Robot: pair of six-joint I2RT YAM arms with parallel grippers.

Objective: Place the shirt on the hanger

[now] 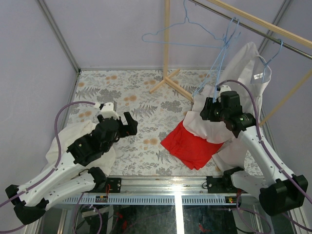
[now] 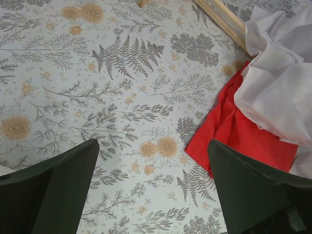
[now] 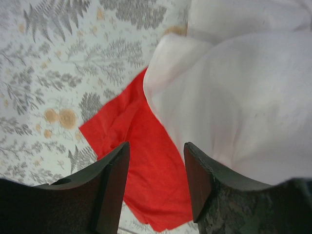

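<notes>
Holds the left tool point(image 2: 153, 195) wide open and empty above the bench point(image 2: 122, 73). Poises the right tool point(image 3: 156, 151), parted and empty, above the shirt point(image 1: 246, 68) hanging below the rail point(image 1: 253, 20), draped over red cloth point(image 1: 192, 146).

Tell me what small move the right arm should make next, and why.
Probably lower the right end effector onto the shirt and close: it hovers open and empty, while the shirt's lower part lies bunched over the red cloth.

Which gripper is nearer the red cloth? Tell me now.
Right. The right gripper hovers over the edge of the red cloth, by the shirt; the left gripper sits well off to its left.
</notes>
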